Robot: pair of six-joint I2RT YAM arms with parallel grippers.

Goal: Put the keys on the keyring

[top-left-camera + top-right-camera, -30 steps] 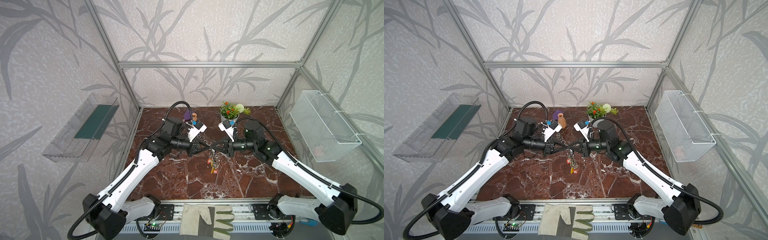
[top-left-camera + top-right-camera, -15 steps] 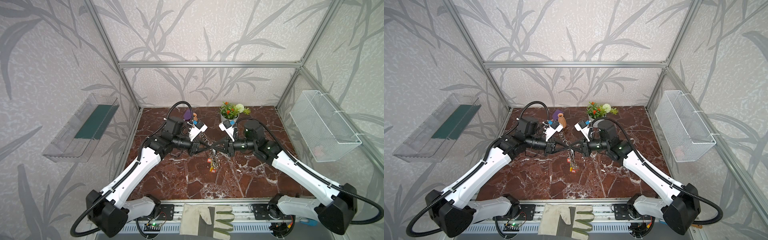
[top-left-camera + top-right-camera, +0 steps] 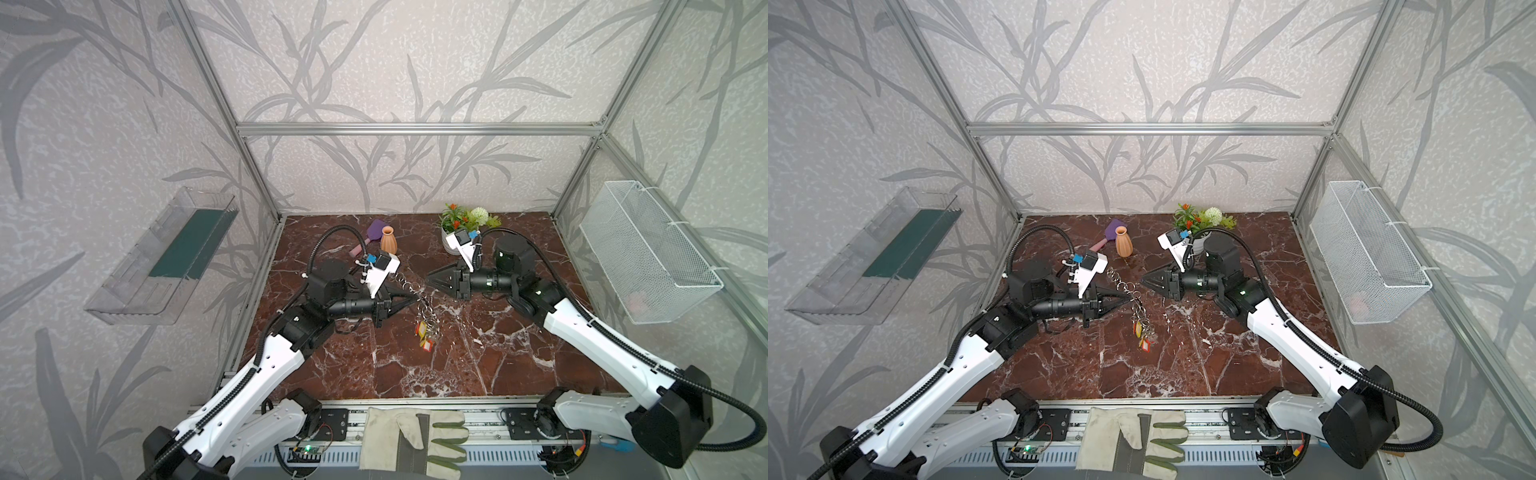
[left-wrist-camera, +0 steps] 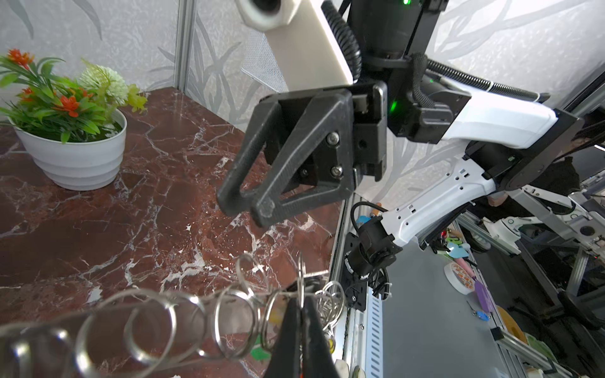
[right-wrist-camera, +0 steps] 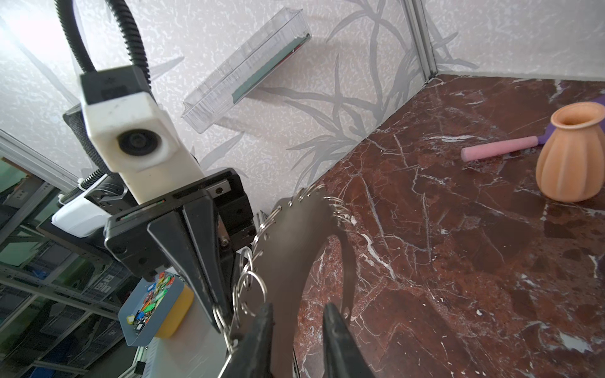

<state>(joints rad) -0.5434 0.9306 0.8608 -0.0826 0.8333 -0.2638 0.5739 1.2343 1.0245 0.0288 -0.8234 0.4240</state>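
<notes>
- Pinching the keyring (image 5: 294, 235) by its ringed edge in the left claw (image 3: 410, 296), clenched tight with fingers pressed together.
- Holding that grey plate up over the middle of the table (image 3: 519, 353), nearly edge-on in both top views, its fringe of silver rings strung in a slanting line.
- Dangling the keys (image 3: 421, 328) from the lower end of that fringe: red, orange and yellow tags bunched low over the marble. Cannot tell whether touching it.
- Pointing the right claw (image 3: 429, 283) at the keyring from the opposite side: released, fingertips (image 5: 262, 327) parted, grasping nothing, near the rings yet apart from them.
- Farther back on the table: an orange vase (image 3: 388, 240) and a potted plant (image 3: 461, 220).
</notes>
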